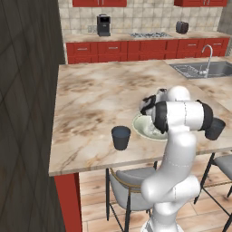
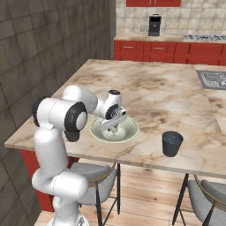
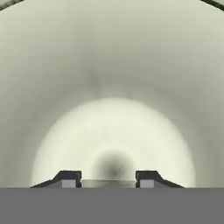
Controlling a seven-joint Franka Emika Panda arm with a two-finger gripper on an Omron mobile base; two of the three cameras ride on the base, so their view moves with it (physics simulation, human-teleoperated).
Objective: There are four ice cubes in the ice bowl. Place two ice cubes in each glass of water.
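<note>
The pale cream-green ice bowl [image 1: 139,126] [image 2: 131,128] sits near the front edge of the marble island. My gripper [image 2: 112,130] [image 3: 108,180] reaches down into it. In the hand view the bowl's floor [image 3: 112,87] lies close below, and a small pale grey ice cube [image 3: 98,183] spans the gap between my two dark fingertips, which are closed against it. One dark blue-grey glass [image 1: 121,137] stands left of the bowl. The other glass [image 1: 215,128] [image 2: 171,143] stands to its right. Other ice cubes are hidden by the hand.
Grey stools [image 1: 129,183] stand under the island's front edge. A sink [image 1: 199,69] is set in the counter at the far right. A dark tiled wall [image 1: 27,113] runs along the left side. Red cabinets [image 1: 136,50] line the back.
</note>
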